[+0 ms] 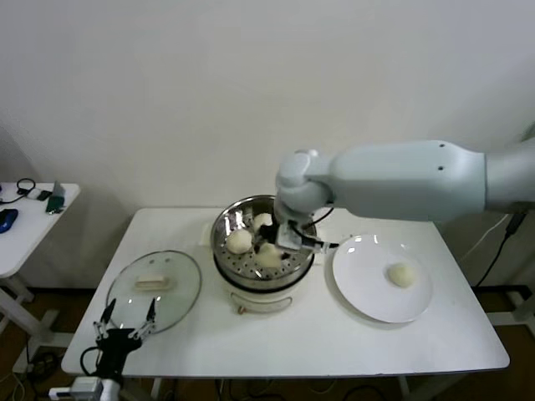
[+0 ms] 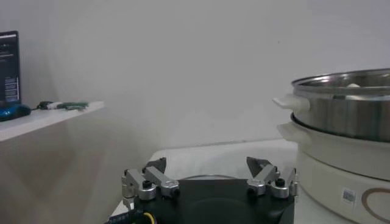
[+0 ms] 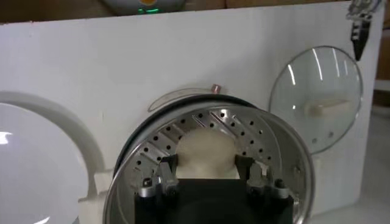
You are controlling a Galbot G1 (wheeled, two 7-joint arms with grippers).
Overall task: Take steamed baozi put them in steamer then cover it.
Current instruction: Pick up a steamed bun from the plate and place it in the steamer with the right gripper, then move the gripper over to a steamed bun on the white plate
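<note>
The steamer (image 1: 222, 224) stands mid-table on its white pot base. Two baozi (image 1: 239, 241) (image 1: 262, 220) lie on its perforated floor. My right gripper (image 1: 280, 244) reaches down into the basket and is shut on a third baozi (image 1: 268, 255). In the right wrist view this baozi (image 3: 207, 152) sits between the fingers (image 3: 167, 167) just over the steamer floor (image 3: 268, 146). A fourth baozi (image 1: 402, 274) lies on the white plate (image 1: 368, 292). The glass cover (image 1: 159, 305) lies flat at front left. My left gripper (image 1: 128, 316) is open and parked at its near edge.
A white side table (image 1: 33, 221) with small items stands to the far left. In the left wrist view the left gripper (image 2: 210, 165) faces the room wall. The right wrist view shows the cover (image 3: 317, 97) and plate (image 3: 30, 158) either side of the steamer.
</note>
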